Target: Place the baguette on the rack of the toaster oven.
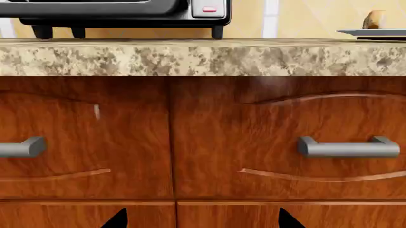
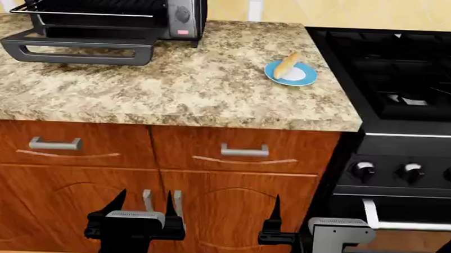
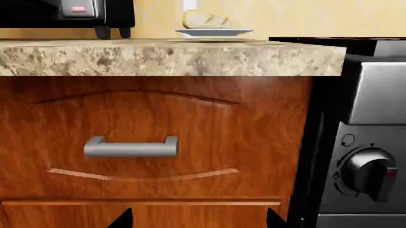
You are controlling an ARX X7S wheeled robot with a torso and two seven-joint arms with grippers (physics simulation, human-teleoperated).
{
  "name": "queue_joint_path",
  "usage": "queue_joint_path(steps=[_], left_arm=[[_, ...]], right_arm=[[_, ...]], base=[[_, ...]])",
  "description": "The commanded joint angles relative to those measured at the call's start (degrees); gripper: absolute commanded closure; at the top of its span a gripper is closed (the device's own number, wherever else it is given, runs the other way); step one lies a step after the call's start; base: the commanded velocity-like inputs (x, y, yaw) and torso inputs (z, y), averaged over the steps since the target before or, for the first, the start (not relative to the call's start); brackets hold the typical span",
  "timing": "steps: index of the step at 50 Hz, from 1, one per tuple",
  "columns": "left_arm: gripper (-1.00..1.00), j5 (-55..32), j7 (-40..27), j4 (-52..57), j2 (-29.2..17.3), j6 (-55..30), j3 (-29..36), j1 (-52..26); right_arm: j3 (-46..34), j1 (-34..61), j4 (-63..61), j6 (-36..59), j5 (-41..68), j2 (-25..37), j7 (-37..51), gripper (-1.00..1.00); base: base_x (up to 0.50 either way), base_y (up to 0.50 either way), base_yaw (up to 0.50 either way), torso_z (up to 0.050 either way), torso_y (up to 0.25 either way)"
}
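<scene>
The baguette (image 2: pixel 287 63) lies on a round blue plate (image 2: pixel 302 77) at the right of the granite counter, near the stove. It also shows in the right wrist view (image 3: pixel 204 19) and, partly, in the left wrist view (image 1: pixel 374 20). The toaster oven (image 2: pixel 183 12) stands at the counter's back left with its door (image 2: pixel 78 49) dropped open. The black wire rack (image 2: pixel 79 9) shows inside. My left gripper (image 2: pixel 145 205) (image 1: pixel 203 221) and right gripper (image 2: pixel 296 214) (image 3: pixel 198 221) are both open and empty. They hang low in front of the wooden cabinet fronts, well below the counter.
The counter edge (image 2: pixel 173 110) overhangs drawers with metal handles (image 2: pixel 244 151) (image 2: pixel 54 144). A black stove (image 2: pixel 407 76) with knobs (image 2: pixel 412 171) stands right of the counter, close beside my right gripper. A stove knob (image 3: pixel 368 172) shows in the right wrist view.
</scene>
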Motion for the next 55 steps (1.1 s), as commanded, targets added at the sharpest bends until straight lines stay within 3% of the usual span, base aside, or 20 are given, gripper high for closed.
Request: queue_joint_path(steps=[1, 18, 19, 28, 30, 34, 36, 38, 40, 43, 45, 47, 51, 55], left_arm=[[-1.0, -1.18, -0.8, -0.25, -0.93, 1.0, 1.0, 0.14], [-1.0, -2.59, -3.91, 0.09, -3.27, 0.17, 3.97, 0.12], [-1.0, -0.84, -0.27, -0.12, -0.6, 1.03, 0.63, 0.3], [-1.0, -3.68, -2.49, 2.46, -2.73, -4.74, 1.62, -0.46], [-1.0, -3.17, -1.06, 5.55, -4.58, -6.09, 2.78, 0.06], [-1.0, -7.89, 0.83, 15.21, -8.78, -21.94, -0.45, -5.37], [-1.0, -8.4, 1.26, 18.5, -10.45, -25.17, -0.93, -6.12], [-1.0, -9.21, 1.48, 23.49, -12.55, -30.71, -1.85, -7.86], [-1.0, -10.47, 1.96, 29.25, -14.56, -36.08, -2.71, -9.88], [-1.0, -14.12, 2.64, 38.19, -17.2, -47.84, -4.66, -14.25], [-1.0, -15.19, 2.8, 40.95, -18.24, -51.55, -5.18, -15.97], [-1.0, -16.7, 3.1, 44.0, -19.61, -56.89, -5.76, -18.21], [-1.0, -19.76, 3.4, 48.4, -20.75, -65.24, -8.46, -23.92], [-1.0, -23.32, 3.9, 50.56, -20.81, -73.87, -12.34, -31.47]], right_arm=[[-1.25, -0.05, -0.28, 0.32, 0.63, 0.87, 1.29, -1.0], [-3.87, 0.11, 0.08, 0.78, 3.17, 3.15, 4.09, -1.0], [-0.69, 0.01, 0.08, 1.06, 0.15, 0.49, 1.34, -1.0], [-1.54, -1.42, -4.68, 3.57, 3.15, 2.39, 4.18, -1.0], [-2.33, -2.56, -9.93, 8.8, 3.21, 3.89, 3.62, -1.0], [-0.64, -5.88, -33.9, 29.72, 4.45, 9.02, 2.87, -1.0], [0.52, -5.7, -41.47, 37.48, 5.26, 10.47, 2.74, -1.0], [3.48, -1.37, -55.19, 54.52, 7.19, 12.82, 2.44, -1.0], [4.89, 2.06, -59.87, 62.37, 8.9, 13.6, 2.32, -1.0], [9.66, 10.36, -59.98, 63.96, 34.68, 33.63, 28.07, -1.0], [10.31, 14.36, -59.91, 63.84, 51.87, 39.35, 45.26, -1.0], [11.03, 19.51, -59.0, 63.34, 69.06, 44.11, 56.04, -1.0], [5.62, 30.9, -57.75, 60.08, 103.41, 52.52, 69.93, -1.0], [0.0, 43.35, -57.52, 55.4, 116.86, 59.38, 78.92, -1.0]], base=[[0.0, 0.0, 0.0, 0.0, 0.0], [0.0, 0.0, 0.0, 0.0, 0.0], [0.0, 0.0, 0.0, 0.0, 0.0], [0.0, 0.0, 0.0, 0.0, 0.0], [0.0, 0.0, 0.0, 0.0, 0.0], [0.0, 0.0, 0.0, 0.0, 0.0], [0.0, 0.0, 0.0, 0.0, 0.0], [0.0, 0.0, 0.0, 0.0, 0.0], [0.0, 0.0, 0.0, 0.0, 0.0], [0.0, 0.0, 0.0, 0.0, 0.0], [0.0, 0.0, 0.0, 0.0, 0.0], [0.0, 0.0, 0.0, 0.0, 0.0], [0.0, 0.0, 0.0, 0.0, 0.0], [0.0, 0.0, 0.0, 0.0, 0.0]])
